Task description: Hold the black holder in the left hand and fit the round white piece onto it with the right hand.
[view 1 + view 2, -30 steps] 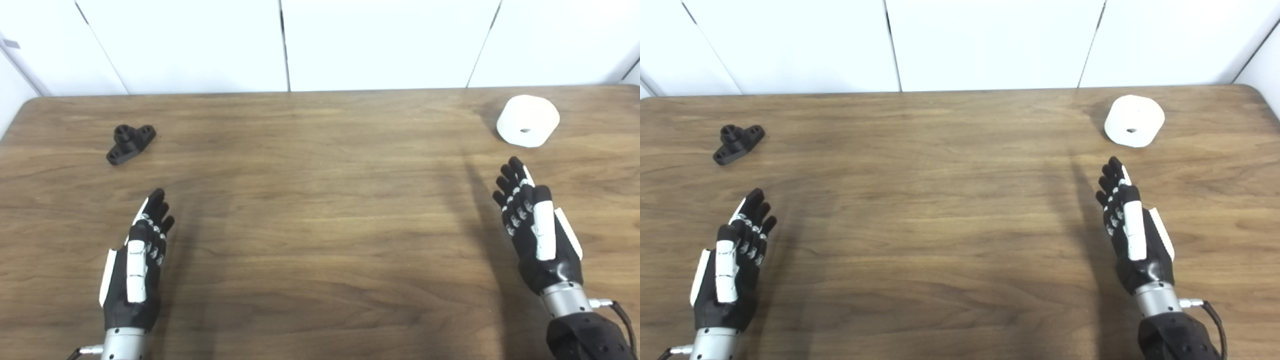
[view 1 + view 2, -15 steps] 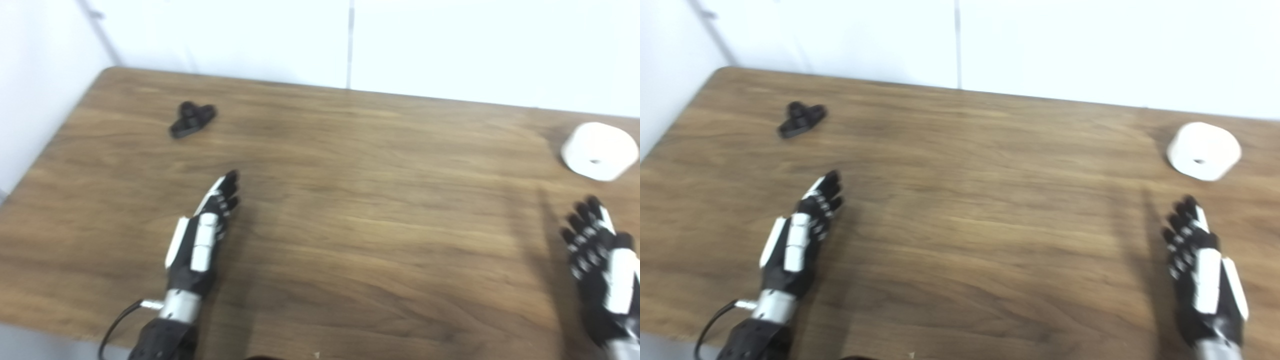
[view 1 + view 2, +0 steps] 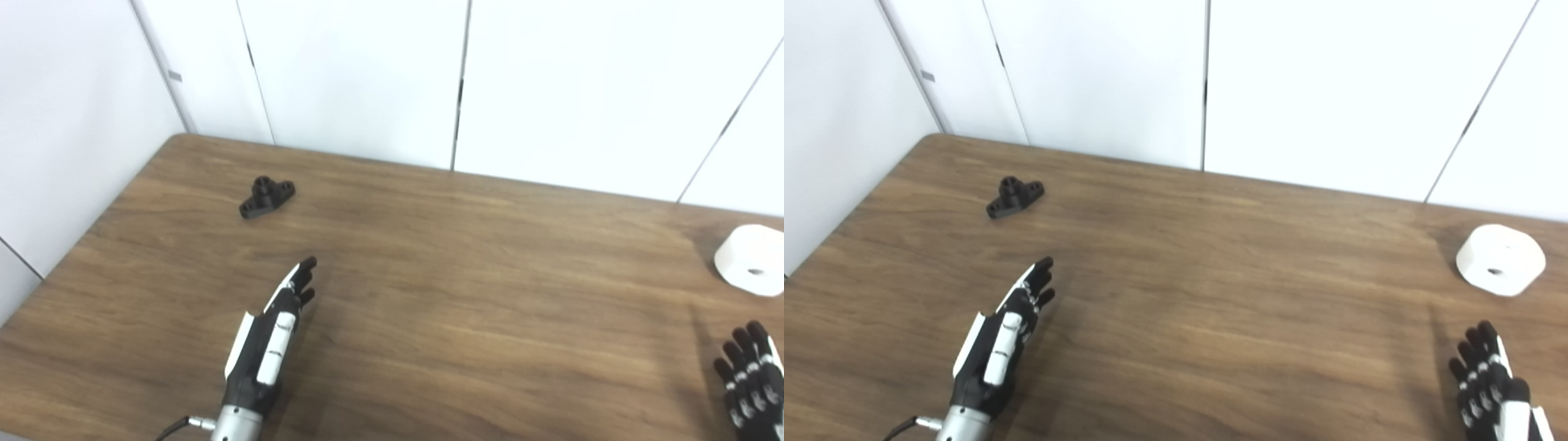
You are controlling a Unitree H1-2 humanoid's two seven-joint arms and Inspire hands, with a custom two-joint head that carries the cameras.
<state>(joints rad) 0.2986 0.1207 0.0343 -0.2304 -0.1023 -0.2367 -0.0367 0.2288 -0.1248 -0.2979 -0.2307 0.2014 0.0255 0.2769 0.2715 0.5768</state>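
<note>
The black holder [image 3: 267,196] lies on the wooden table [image 3: 465,294] at the far left, its short round post pointing up. My left hand [image 3: 269,343] hovers open in front of it, fingers stretched toward it, well apart from it. The round white piece [image 3: 751,268] with a small centre hole rests at the far right. My right hand [image 3: 1494,392] is open at the bottom right corner, fingers spread, partly cut off by the picture edge, short of the white piece [image 3: 1499,259].
White wall panels [image 3: 367,79] stand behind the table's far edge and along its left side. A cable [image 3: 903,425] trails from the left wrist at the near edge.
The camera has swung left and tilted up, so the whole picture shifted right and down. Both hands stay open, and the holder and white piece lie where they were.
</note>
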